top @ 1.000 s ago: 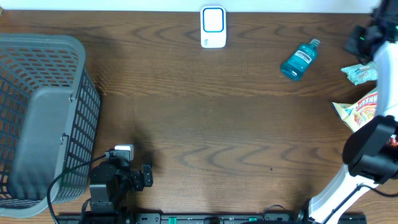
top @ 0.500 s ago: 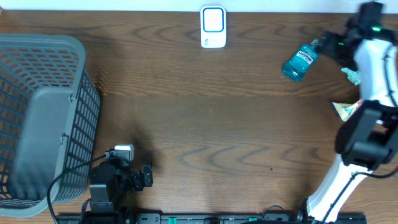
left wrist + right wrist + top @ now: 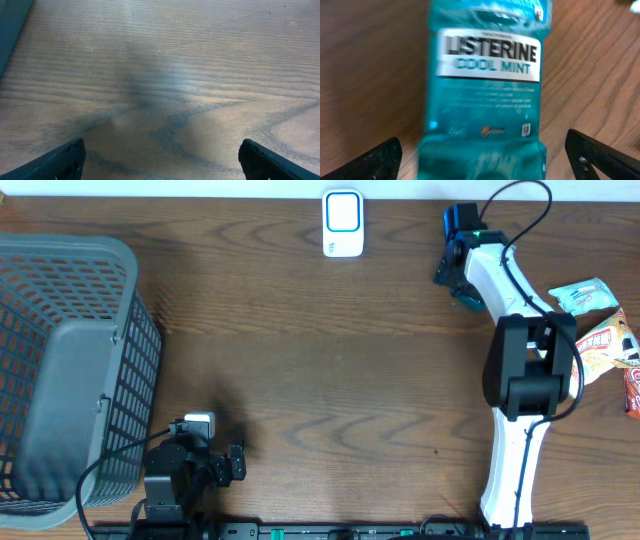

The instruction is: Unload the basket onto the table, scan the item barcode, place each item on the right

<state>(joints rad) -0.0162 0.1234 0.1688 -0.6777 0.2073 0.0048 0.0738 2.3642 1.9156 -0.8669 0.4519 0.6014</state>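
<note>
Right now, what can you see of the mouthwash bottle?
The mouthwash bottle is clear teal plastic, full of blue-green liquid. Its white label reads LISTERINE COOL MINT, with fine print below that is too blurred to read. It lies flat on the wooden table with the label facing up. The cap is out of view. The right gripper hangs directly over it, jaws open on either side, and no contact with the bottle is visible. Nothing else touches it.
</note>
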